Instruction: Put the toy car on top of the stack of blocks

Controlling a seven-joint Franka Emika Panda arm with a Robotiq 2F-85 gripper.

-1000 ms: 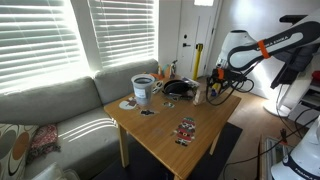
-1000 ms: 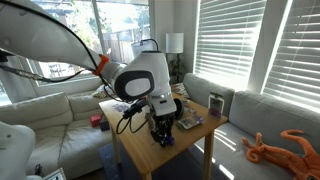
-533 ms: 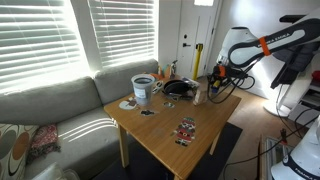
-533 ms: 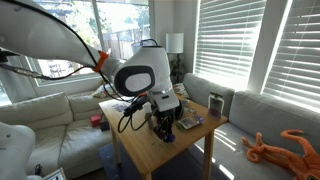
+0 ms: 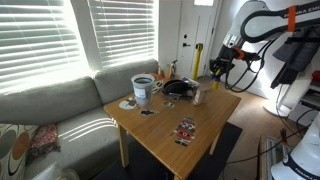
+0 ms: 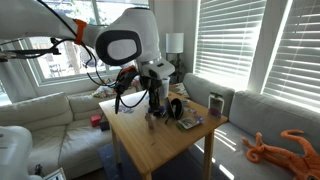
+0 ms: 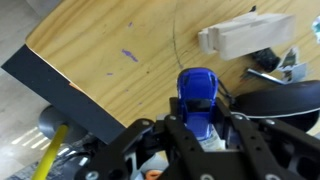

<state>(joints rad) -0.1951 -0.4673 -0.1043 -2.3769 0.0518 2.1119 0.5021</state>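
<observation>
My gripper (image 7: 203, 128) is shut on a blue toy car (image 7: 198, 96), whose nose sticks out past the fingers in the wrist view. The stack of blocks (image 7: 244, 35), a pale tan column, lies ahead of the car on the wooden table (image 7: 110, 45), apart from it. In an exterior view the gripper (image 5: 217, 70) hangs raised above the table's far corner, up and beside the small stack (image 5: 197, 96). In the other one the gripper (image 6: 152, 97) hangs above the table; the car shows as a blue shape between the fingers there.
A white-and-blue bucket (image 5: 143, 90) and a black pan (image 5: 178, 88) stand at the table's back, close to the stack. A patterned flat item (image 5: 186, 130) lies near the front. A sofa (image 5: 60, 115) runs along the window side. The table edge (image 7: 75, 85) is near.
The arm has risen from low over the table's far corner to well above it, with the gripper now shut on the car.
</observation>
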